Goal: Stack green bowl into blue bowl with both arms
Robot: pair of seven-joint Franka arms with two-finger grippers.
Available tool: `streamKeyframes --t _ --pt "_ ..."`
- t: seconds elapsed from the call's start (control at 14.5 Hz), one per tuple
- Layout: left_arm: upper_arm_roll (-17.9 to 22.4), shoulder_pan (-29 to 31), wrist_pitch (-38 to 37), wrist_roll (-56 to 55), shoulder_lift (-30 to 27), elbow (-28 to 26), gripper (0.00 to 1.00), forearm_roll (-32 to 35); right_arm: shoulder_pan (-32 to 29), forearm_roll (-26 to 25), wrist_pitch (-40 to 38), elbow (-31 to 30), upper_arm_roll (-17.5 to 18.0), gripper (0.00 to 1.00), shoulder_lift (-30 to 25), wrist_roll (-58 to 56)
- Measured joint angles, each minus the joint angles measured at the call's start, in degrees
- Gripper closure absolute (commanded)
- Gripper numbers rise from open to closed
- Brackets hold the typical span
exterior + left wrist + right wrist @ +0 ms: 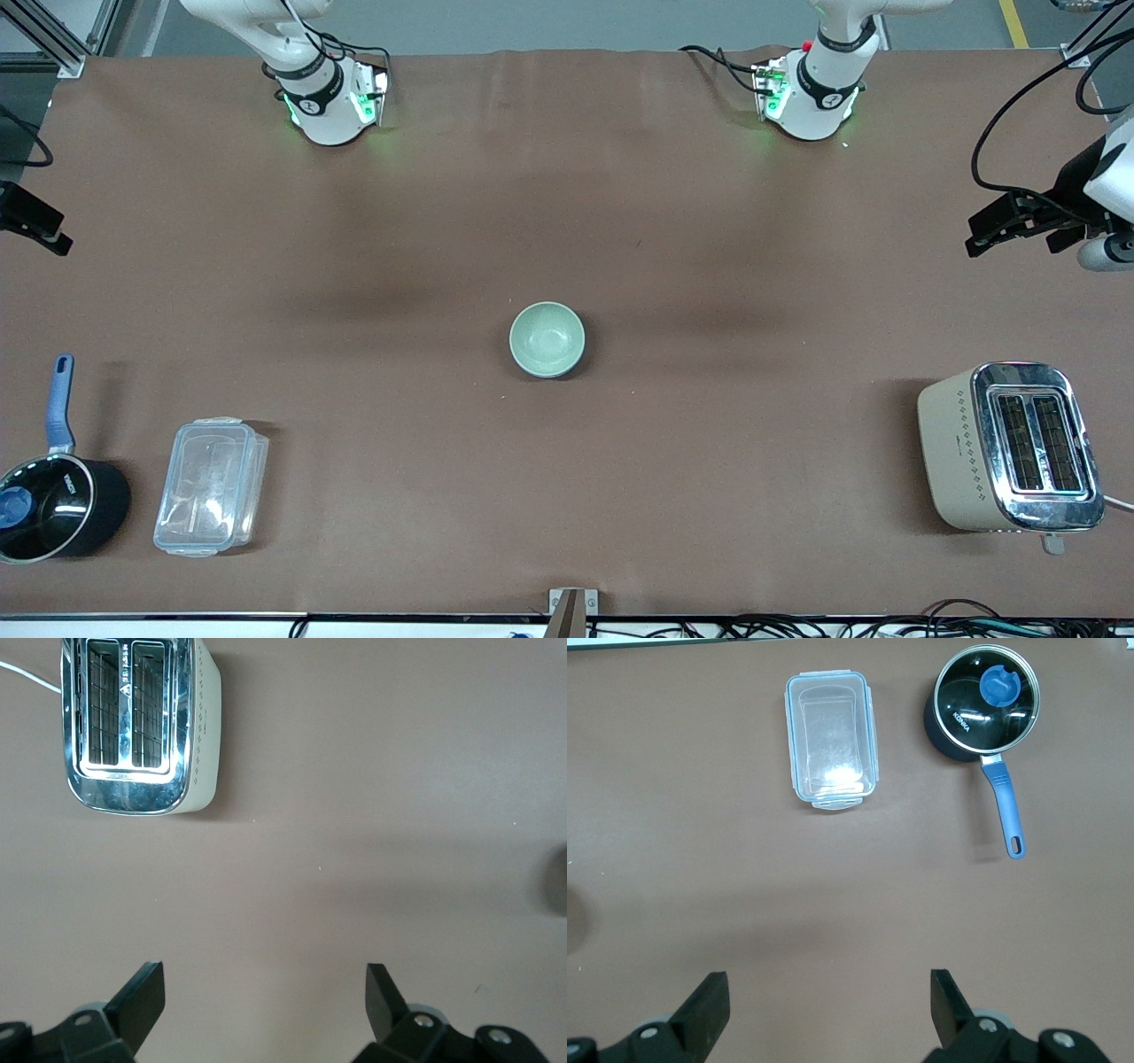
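Observation:
The green bowl (545, 338) stands upright in the middle of the table. A darker blue outer wall (580, 353) shows just under its rim, so it sits nested in the blue bowl. No wrist view shows the bowls. My left gripper (985, 236) waits up over the table's edge at the left arm's end, above the toaster's side. It is open and empty in the left wrist view (266, 992). My right gripper (49, 232) waits over the edge at the right arm's end. It is open and empty in the right wrist view (830, 997).
A cream and chrome toaster (1010, 447) (133, 722) stands near the front camera at the left arm's end. A clear lidded box (211, 486) (831, 737) and a black saucepan with blue handle (53, 505) (985, 704) stand at the right arm's end.

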Motion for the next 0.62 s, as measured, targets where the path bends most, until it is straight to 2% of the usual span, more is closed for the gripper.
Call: streamKeyframes --t 0.34,0.62 --pt "-0.03 -0.06 -0.12 0.46 0.0 0.0 0.0 0.0 -2.09 0.12 -2.62 -0.16 3.47 0.0 0.26 0.0" --pt "-0.61 -0.11 -1.27 0.51 0.0 0.01 0.0 0.0 -2.26 0.46 -3.79 -0.56 3.99 0.0 0.48 -0.26"
